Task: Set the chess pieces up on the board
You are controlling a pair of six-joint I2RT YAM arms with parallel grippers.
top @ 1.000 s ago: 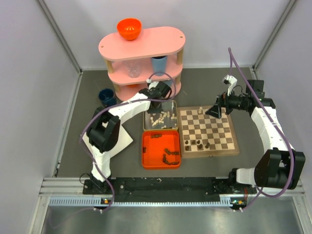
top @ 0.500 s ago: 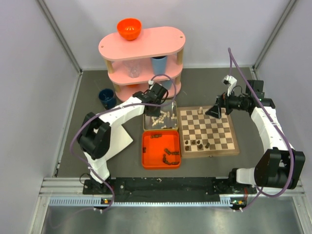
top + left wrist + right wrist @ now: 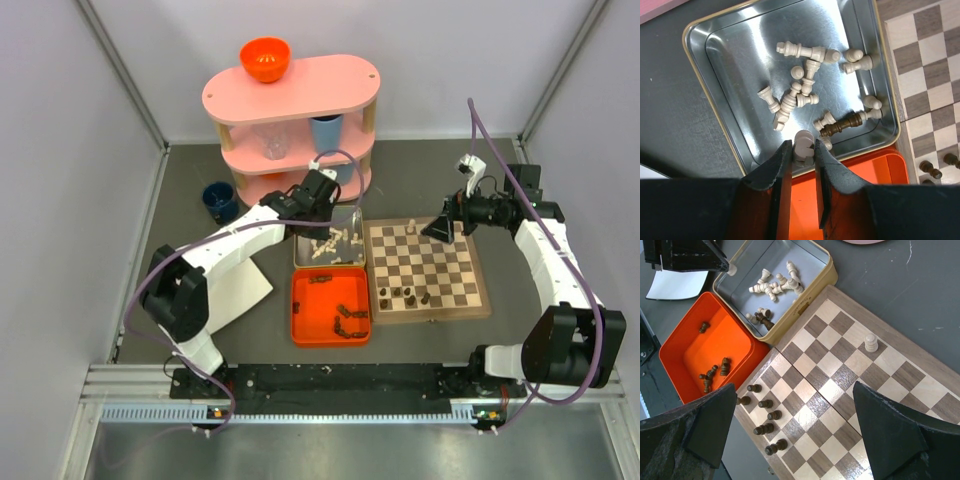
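Note:
The board (image 3: 478,298) lies right of centre, with several dark pieces (image 3: 405,295) along its near edge and one cream piece (image 3: 411,224) at its far edge. My left gripper (image 3: 803,150) is shut on a cream chess piece (image 3: 804,143) just above the near rim of the silver tin (image 3: 725,65). Several cream pieces (image 3: 800,95) and one dark piece (image 3: 842,123) lie in that tin. My right gripper (image 3: 794,386) hangs open above the board (image 3: 840,390), holding nothing, with the dark pieces (image 3: 765,415) and the cream piece (image 3: 870,342) below it.
An orange tray (image 3: 300,330) with several dark pieces (image 3: 345,318) sits in front of the tin (image 3: 298,255). Behind stands a pink shelf (image 3: 290,100) with an orange bowl (image 3: 265,58) and a blue cup (image 3: 326,130). A dark blue cup (image 3: 218,198) and white sheet (image 3: 245,285) lie left.
My left arm's elbow has swung out to the left and the wrist has shifted slightly left over the tin. The right arm has not moved.

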